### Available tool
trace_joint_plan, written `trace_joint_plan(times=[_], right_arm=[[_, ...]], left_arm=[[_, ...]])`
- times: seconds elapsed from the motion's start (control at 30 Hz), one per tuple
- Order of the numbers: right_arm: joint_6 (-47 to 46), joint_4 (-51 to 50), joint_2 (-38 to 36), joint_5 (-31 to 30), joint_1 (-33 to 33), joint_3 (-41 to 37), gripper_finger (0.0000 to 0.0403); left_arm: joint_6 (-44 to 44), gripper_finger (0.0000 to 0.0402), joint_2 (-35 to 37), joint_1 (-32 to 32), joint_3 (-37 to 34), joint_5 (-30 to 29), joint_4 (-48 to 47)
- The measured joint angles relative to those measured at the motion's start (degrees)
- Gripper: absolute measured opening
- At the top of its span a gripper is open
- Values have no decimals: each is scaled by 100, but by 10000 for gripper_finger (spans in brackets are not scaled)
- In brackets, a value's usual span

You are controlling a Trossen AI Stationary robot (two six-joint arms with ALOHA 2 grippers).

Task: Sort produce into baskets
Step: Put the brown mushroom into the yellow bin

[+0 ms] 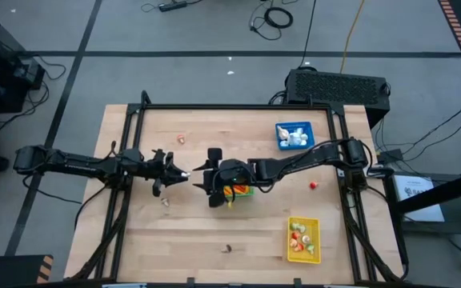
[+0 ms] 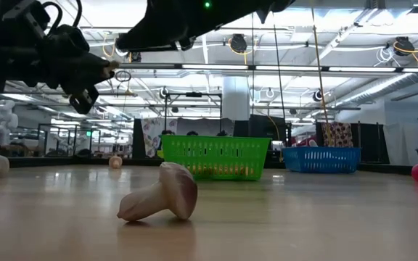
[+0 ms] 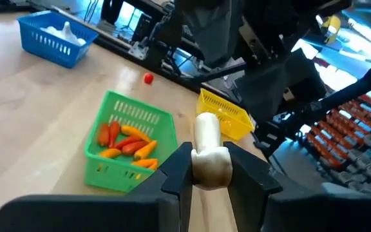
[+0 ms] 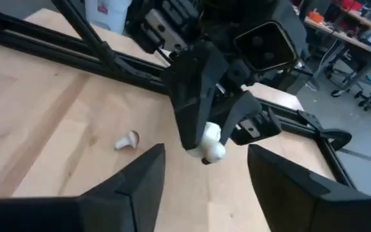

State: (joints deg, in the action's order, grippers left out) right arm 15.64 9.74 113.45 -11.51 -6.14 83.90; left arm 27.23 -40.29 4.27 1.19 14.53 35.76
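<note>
Your left gripper (image 3: 210, 173) has its jaws pinching a white mushroom (image 3: 208, 153), cap down between the fingers, stem sticking up. In the right wrist view the same mushroom (image 4: 209, 144) shows clamped in the left gripper (image 4: 206, 149), held off the table. Your right gripper (image 4: 205, 169) has its jaws spread wide with nothing between them, fingers (image 4: 137, 177) framing the left gripper ahead.

Landmark is the green basket (image 3: 148, 119). In the high view the right gripper (image 1: 214, 177) hangs over the green basket (image 1: 238, 191), and the left gripper (image 1: 176, 174) sits just beside it on the left arm's side, tips facing the right gripper. The green basket holds orange and red carrot-like pieces (image 3: 126, 143).

The yellow basket (image 1: 303, 239) lies well apart from the green basket, toward the near right part of the table (image 1: 214, 224), with red, green and orange pieces in it. The blue basket (image 1: 294, 134) is toward the far right from the green basket, holding white pieces (image 1: 296, 138).

Loose produce: a small mushroom (image 1: 166, 201) on the table near the left gripper, another mushroom (image 2: 162, 194) lying on its side close in the low view, a small red piece (image 1: 313, 186) between green basket and right table edge, a pinkish piece (image 1: 181, 139) toward the far side.
</note>
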Motion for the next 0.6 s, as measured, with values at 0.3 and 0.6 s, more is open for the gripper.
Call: trace_joint_plan(times=[0.3,0.6], right_arm=[[-124,84,0,269,-12,0,228],[-59,123,0,264,-12,0,218]], left_arm=[[-75,82,-317,-457,311,-125,255],[-222,82,-853,-621,591,-335,290]])
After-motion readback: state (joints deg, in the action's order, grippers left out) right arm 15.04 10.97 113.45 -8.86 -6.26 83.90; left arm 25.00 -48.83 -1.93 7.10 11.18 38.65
